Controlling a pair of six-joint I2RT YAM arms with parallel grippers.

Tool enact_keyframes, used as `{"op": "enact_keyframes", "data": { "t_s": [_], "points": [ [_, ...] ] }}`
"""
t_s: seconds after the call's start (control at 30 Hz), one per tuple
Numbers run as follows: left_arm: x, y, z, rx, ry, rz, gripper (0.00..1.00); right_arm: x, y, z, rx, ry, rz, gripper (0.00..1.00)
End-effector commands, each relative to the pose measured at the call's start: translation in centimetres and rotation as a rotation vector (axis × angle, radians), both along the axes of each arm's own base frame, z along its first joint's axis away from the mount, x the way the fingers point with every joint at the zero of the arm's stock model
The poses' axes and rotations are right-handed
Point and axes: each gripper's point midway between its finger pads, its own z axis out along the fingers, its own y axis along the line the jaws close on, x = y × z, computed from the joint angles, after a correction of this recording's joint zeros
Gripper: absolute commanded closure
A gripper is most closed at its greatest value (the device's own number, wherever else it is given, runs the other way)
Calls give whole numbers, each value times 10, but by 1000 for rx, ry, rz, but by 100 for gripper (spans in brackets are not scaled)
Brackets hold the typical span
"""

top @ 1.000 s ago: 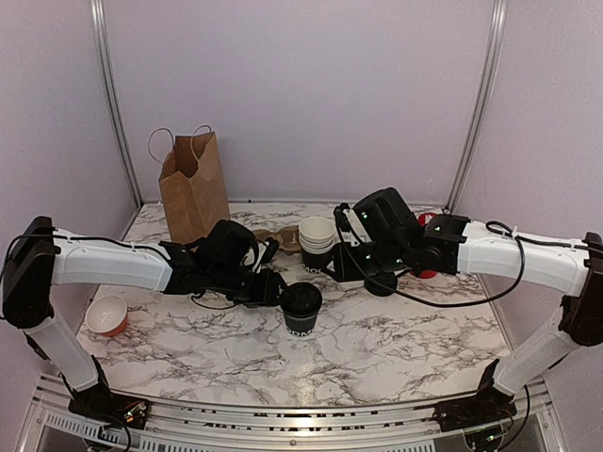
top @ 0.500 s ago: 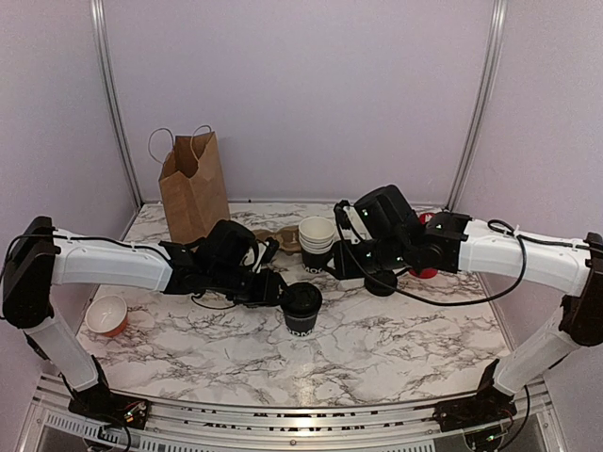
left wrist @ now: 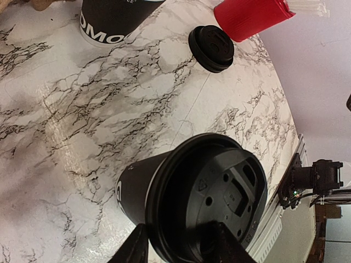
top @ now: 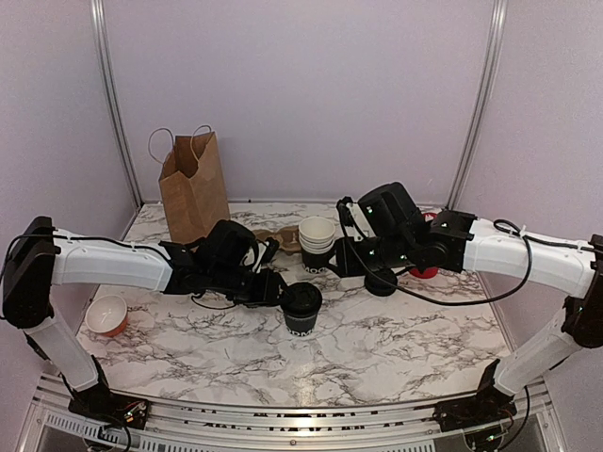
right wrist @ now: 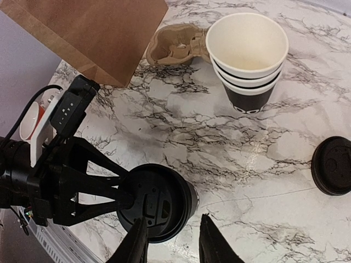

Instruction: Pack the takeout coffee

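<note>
- right, the small black paper cup with its black plastic lid (top: 301, 309) stands upright on the white marbled table (top: 405, 344), near the middle.
- the left gripper (left wrist: 178, 238) is on it, fingertips at one edge of the lidded top.
- the right gripper (right wrist: 171, 227) hangs above the table, fingers apart, nothing between them.
- the brown paper bag (top: 193, 184) stands upright at the back left, well apart from the cup.

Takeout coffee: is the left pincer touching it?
Touching. The right wrist view shows the left pincer part open at the takeout coffee, its fingertips against one edge of the lid.
</note>
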Motion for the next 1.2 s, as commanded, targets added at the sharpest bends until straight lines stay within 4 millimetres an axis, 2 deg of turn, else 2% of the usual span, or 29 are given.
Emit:
{"op": "enact_keyframes", "data": {
  "t_s": [0.0, 0.17, 0.33, 0.43, 0.6, 0.67, 0.73, 0.83, 1.1, 1.17],
  "points": [
    [-2, 3, -16, 47, 21, -5, 60, 4, 1, 27, 42, -44, -4, 68],
    [-2, 3, -16, 46, 22, -7, 60, 3, 7, 19, 52, -21, 13, 68],
    [-2, 2, -16, 46, 22, -8, 60, 3, 11, -14, 70, 49, 21, 68],
    [-2, 2, -16, 46, 22, -7, 60, 0, 14, -43, 82, 110, 29, 68],
    [-2, 1, -18, 46, 26, -12, 60, -23, 13, -115, 34, 282, 53, 69],
    [-2, 0, -18, 46, 26, -15, 60, -30, 10, -129, 17, 314, 55, 70],
    [-2, 0, -18, 44, 26, -15, 60, -28, 8, -123, 12, 296, 43, 70],
    [-2, -1, -18, 44, 25, -16, 60, -18, 3, -104, -8, 239, 13, 70],
    [-2, 0, -18, 45, 21, -18, 60, 8, 6, -8, 58, 24, -3, 69],
    [-2, 0, -18, 45, 22, -20, 60, 12, 6, 11, 72, -14, -9, 69]
  ]
}}
